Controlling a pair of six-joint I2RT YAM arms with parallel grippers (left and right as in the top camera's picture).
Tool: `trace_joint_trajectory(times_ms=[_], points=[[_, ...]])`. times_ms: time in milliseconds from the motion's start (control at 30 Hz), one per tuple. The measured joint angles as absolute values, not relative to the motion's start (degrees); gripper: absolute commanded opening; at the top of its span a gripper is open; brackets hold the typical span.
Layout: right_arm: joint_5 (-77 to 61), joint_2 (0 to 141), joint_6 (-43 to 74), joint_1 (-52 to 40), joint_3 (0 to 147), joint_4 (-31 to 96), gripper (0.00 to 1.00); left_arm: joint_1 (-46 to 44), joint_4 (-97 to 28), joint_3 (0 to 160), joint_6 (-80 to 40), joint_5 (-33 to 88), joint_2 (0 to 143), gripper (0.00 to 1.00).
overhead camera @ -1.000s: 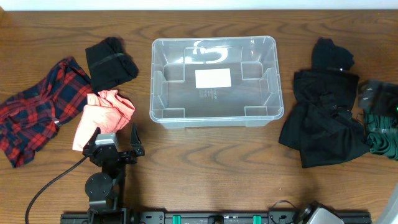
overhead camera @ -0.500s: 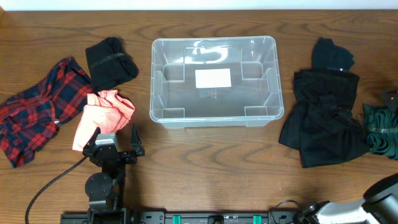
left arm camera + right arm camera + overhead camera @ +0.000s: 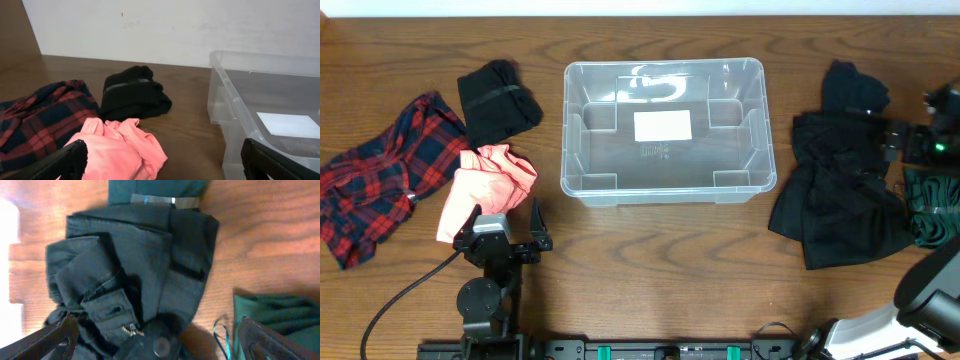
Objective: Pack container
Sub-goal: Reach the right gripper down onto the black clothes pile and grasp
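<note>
At the table's centre stands the clear plastic container [image 3: 665,130], open-topped, a white label [image 3: 662,126] on its floor, well apart from both arms. Left of it, the left gripper [image 3: 504,215] has its jaws spread wide just beside a pink garment [image 3: 488,178], which lies against a red plaid shirt [image 3: 380,180] and a folded black garment [image 3: 498,100]. Right of the container, the right gripper [image 3: 160,342] hangs, jaws spread wide, over crumpled black trousers [image 3: 135,265] beside a dark green garment [image 3: 280,315].

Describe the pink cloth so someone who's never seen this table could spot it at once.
Find the clear container in the middle of the table and look left, where three cloths lie bunched. The pink cloth is the one nearest the container's front left corner, beyond the left hand. It is salmon pink; its neighbours are a red plaid cloth and a black cloth.
</note>
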State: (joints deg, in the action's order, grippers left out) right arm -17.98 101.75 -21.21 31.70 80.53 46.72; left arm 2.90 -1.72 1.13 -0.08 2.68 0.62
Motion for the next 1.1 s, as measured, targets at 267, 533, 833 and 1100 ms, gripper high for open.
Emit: trace_joint_trajectory(times_ms=[267, 533, 833, 1100], points=[[-11.8, 101.9, -19.7, 31.0, 80.5, 47.3, 0.99, 2.9, -1.7, 1.1, -0.1, 2.7, 0.6, 0.98], [-11.6, 108.7, -19.7, 31.0, 80.7, 49.0, 0.99, 2.9, -1.7, 1.1, -0.1, 2.7, 0.6, 0.98], [-13.9, 117.8, -20.5, 31.3, 81.9, 50.0, 0.99, 2.9, -1.7, 1.1, -0.1, 2.7, 0.6, 0.98], [-17.7, 120.0, -21.5, 32.0, 83.0, 50.7, 0.75, 2.9, -1.7, 1.1, -0.1, 2.7, 0.6, 0.98]])
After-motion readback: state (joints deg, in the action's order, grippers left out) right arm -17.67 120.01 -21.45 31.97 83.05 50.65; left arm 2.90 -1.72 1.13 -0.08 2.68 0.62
